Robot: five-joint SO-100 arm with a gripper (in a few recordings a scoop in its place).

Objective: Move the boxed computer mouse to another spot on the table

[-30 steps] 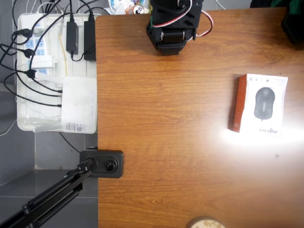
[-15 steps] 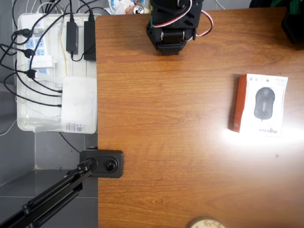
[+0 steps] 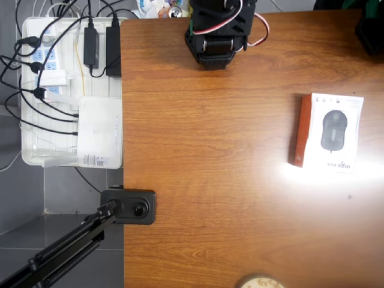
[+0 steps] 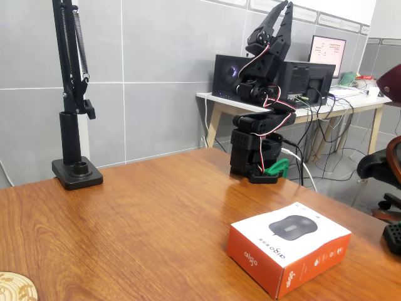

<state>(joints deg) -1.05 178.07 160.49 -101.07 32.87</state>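
Lying flat, one boxed computer mouse [image 3: 328, 132], one table [image 3: 216, 180]

The boxed computer mouse [image 4: 289, 254] is white with orange-red sides and a dark grey mouse picture; the worktop [image 3: 210, 180] is brown wood-grain; the pincer [image 4: 280, 14] is black.
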